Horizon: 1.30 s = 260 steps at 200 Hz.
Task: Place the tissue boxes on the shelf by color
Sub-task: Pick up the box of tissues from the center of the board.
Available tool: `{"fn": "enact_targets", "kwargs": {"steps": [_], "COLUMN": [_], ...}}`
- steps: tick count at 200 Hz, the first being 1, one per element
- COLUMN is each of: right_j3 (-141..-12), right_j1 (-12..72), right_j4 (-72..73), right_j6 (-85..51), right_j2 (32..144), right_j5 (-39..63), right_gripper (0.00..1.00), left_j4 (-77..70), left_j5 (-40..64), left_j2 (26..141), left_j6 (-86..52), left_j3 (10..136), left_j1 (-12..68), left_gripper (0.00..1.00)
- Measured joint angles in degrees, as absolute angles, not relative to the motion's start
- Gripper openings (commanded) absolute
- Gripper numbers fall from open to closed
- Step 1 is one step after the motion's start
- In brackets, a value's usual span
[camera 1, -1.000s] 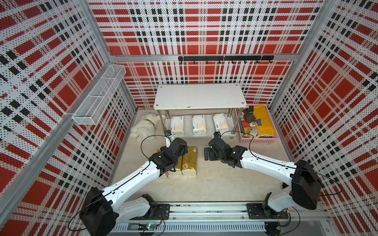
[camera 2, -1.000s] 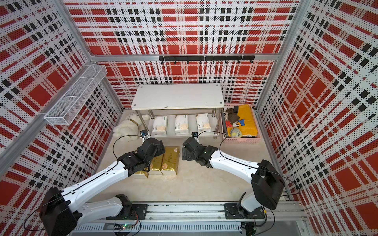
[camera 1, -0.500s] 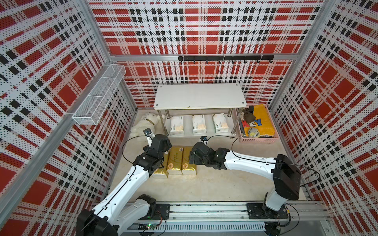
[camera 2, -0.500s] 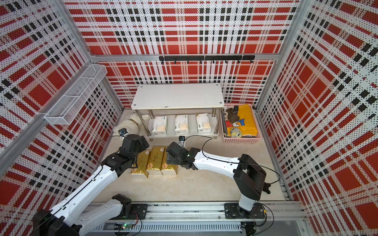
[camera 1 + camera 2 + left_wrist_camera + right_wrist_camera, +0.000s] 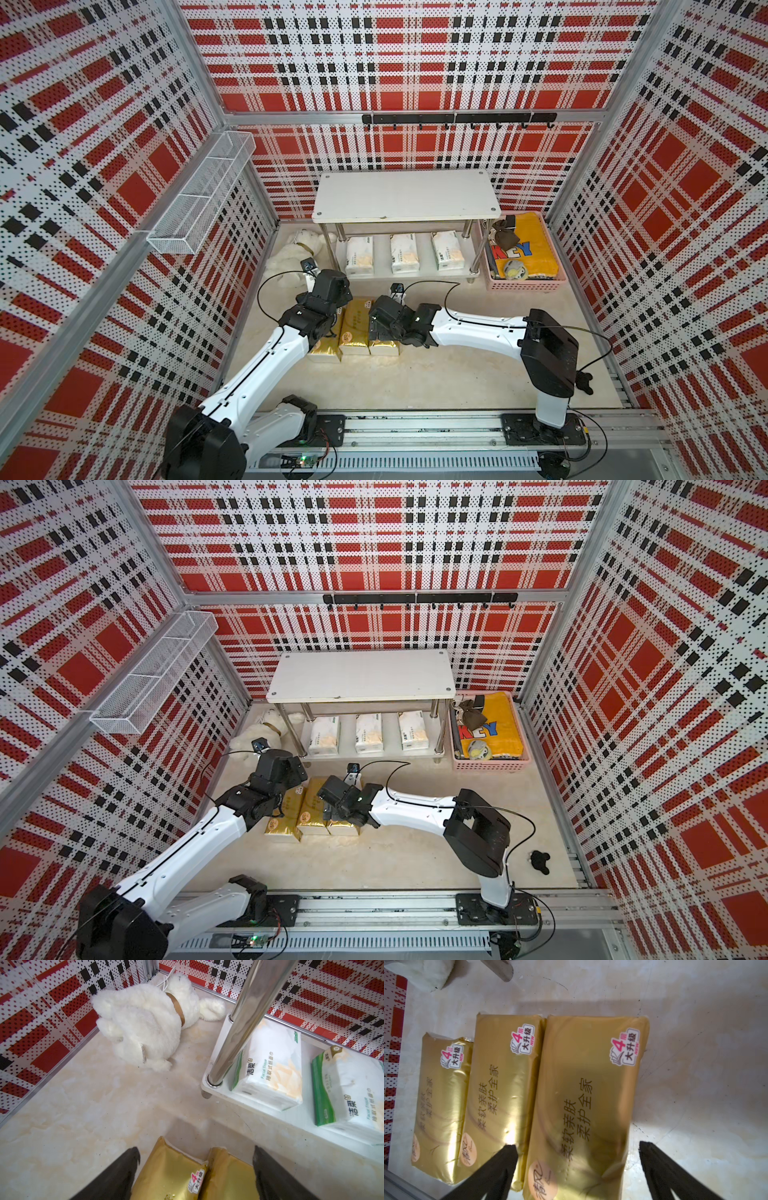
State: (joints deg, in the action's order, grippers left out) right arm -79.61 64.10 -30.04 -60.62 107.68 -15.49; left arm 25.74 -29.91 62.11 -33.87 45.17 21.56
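Base rail (image 5: 415, 428) runs along the bottom edge of both top views. Both arms reach up-frame from it to lower centre.

Gold tissue packs (image 5: 354, 330): three, flat on the floor at lower centre of both top views. They lie side by side with long sides touching, in front of the shelf and apart from it.

Left gripper (image 5: 195, 1148): fingers apart, over the left end of the row. In the left wrist view the ends of two gold packs show between the black fingers (image 5: 116, 1174). Contact with either pack: cannot tell. Nothing lifted.

Right gripper (image 5: 576, 1145): spread wide over the pack at the right end of the row. In the right wrist view one finger sits above the seam to the middle pack, the other above bare floor just beside the outer edge. Not closed on it.

Shelf (image 5: 405, 195): centre frame, by the back wall. White tissue packs (image 5: 404, 253): three on its lower board, in a row with gaps between.

Plush toy (image 5: 297, 253): on the floor left of the shelf. Pink crate (image 5: 523, 284): just right of it.

Wire basket (image 5: 199, 199): on the left wall. Hook rail (image 5: 457, 119): back wall, upper centre.
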Motion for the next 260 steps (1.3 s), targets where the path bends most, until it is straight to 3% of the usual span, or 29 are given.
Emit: {"fn": "enact_targets", "kwargs": {"steps": [260], "right_j3": [-86.76], "right_j1": [63.35], "right_j4": [-36.34], "right_j6": [-61.93], "right_j2": [114.85], "right_j5": [-14.7], "right_gripper": [1.0], "left_j4": [24.34], "left_j5": [-28.75], "left_j2": [65.39], "left_j6": [-32.45], "left_j3": [47.05], "left_j1": [20.27], "left_gripper": [0.9]}}
